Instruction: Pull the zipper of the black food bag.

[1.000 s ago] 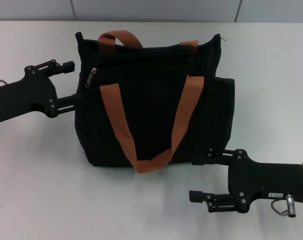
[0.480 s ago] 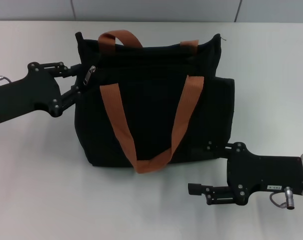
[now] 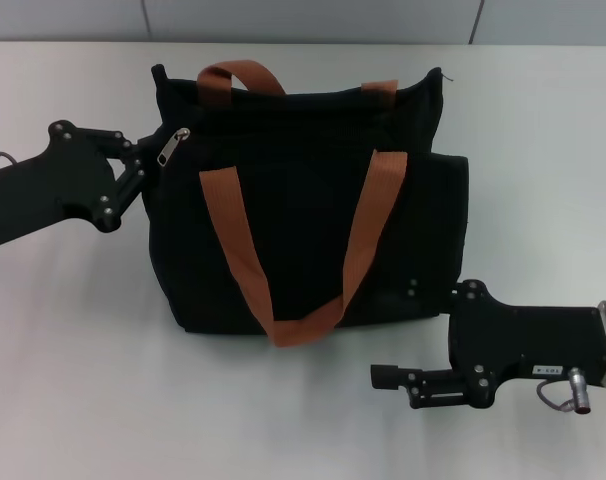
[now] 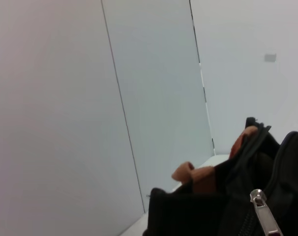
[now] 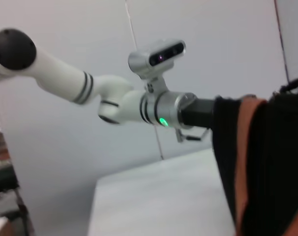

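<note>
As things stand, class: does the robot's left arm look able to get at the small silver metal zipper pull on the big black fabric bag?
Probably yes. The left gripper sits right beside the silver zipper pull at the black bag's upper corner, with nothing between them; the orange straps lie clear. The right gripper is at the far lower corner.

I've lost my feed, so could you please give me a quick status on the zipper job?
Left gripper at the zipper, upper left corner of the black food bag. Right gripper, fingers apart, at the bag's lower right corner. Nothing blocking the zip line.
</note>
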{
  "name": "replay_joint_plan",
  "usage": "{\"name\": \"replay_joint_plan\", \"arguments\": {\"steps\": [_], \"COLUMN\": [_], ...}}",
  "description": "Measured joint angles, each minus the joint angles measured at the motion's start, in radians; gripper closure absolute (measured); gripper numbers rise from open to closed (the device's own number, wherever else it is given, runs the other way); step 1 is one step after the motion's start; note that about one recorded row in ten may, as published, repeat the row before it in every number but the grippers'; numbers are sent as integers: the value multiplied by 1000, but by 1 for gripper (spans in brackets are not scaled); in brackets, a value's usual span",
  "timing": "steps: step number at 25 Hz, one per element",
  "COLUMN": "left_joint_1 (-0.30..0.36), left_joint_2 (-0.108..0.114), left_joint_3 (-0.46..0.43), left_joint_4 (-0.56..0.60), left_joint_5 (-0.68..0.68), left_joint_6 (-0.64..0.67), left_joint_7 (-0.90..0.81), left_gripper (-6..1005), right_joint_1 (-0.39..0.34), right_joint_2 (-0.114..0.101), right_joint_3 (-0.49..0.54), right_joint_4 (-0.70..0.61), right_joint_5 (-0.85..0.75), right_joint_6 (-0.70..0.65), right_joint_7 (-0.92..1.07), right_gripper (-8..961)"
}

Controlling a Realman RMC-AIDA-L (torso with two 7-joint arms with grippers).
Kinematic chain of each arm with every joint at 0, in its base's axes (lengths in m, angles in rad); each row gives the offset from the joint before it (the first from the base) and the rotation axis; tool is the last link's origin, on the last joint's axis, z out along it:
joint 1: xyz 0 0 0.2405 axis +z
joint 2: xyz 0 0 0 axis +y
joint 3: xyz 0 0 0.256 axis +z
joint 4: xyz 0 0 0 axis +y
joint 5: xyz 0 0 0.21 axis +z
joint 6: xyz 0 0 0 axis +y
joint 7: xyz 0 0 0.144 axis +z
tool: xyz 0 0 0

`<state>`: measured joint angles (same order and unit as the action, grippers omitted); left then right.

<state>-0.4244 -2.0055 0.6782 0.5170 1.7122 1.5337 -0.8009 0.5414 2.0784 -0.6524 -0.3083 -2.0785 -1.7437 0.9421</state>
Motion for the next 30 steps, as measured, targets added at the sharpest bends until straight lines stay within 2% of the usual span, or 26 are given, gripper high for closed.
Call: {"name": "replay_joint_plan", "arguments": {"steps": [3,14,23,30], "left_joint_1": [6,25,26,26], "left_joint_2": [-4,-25,-22,-25], "left_joint_3": [-13,-37,-39,-40], "left_joint_4": [-1,6,6,5], "left_joint_5": [-7,-9,-11,-13], "left_joint_6": [18,51,72,72], "left_joint_7": [28,86,95,108], "left_gripper": [973,969,963,959], "right_joint_1": [18,110,268,356], "right_joint_2": [0,-2,-14,-15], "right_joint_3": [1,2,-20,-143], "right_joint_4": [-7,-156,-222,-243], "right_joint_5": [26,233,264,261], "right_joint_6": [-60,-193,-114,9], "right_joint_7": [63,594,922,1143], "right_gripper": [177,177,178,184]}}
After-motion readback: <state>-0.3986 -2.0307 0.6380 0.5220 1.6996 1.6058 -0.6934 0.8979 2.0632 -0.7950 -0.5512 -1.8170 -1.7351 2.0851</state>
